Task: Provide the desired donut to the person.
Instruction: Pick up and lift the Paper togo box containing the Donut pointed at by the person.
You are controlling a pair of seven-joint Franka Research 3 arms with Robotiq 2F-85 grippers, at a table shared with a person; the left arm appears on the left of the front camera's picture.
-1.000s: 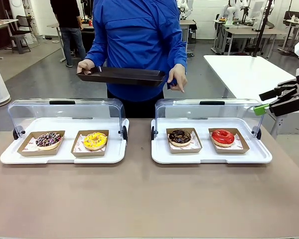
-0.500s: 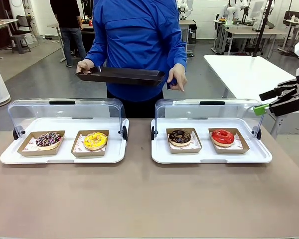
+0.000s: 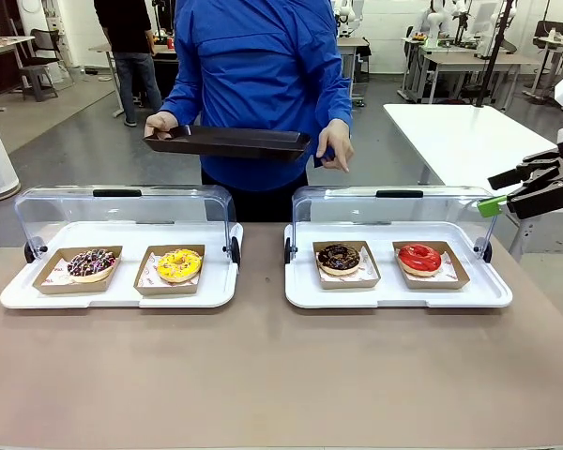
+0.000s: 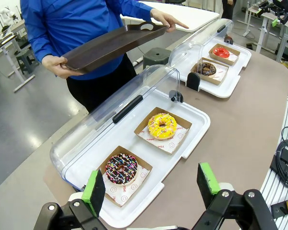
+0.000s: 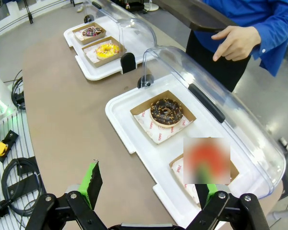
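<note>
Beyond chocolate donut (image 3: 339, 258), person's hand (image 3: 336, 145) points down: likely choice. Nearer arm: right gripper (image 3: 493, 192), right of donut, fingers open, empty. Also open: left gripper (image 4: 151, 187).

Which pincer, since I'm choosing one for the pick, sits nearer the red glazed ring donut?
Right. The right pincer hangs open above and right of the red glazed ring donut; the left pincer hovers open before the other white plastic tray, at the table's opposite end.
</note>
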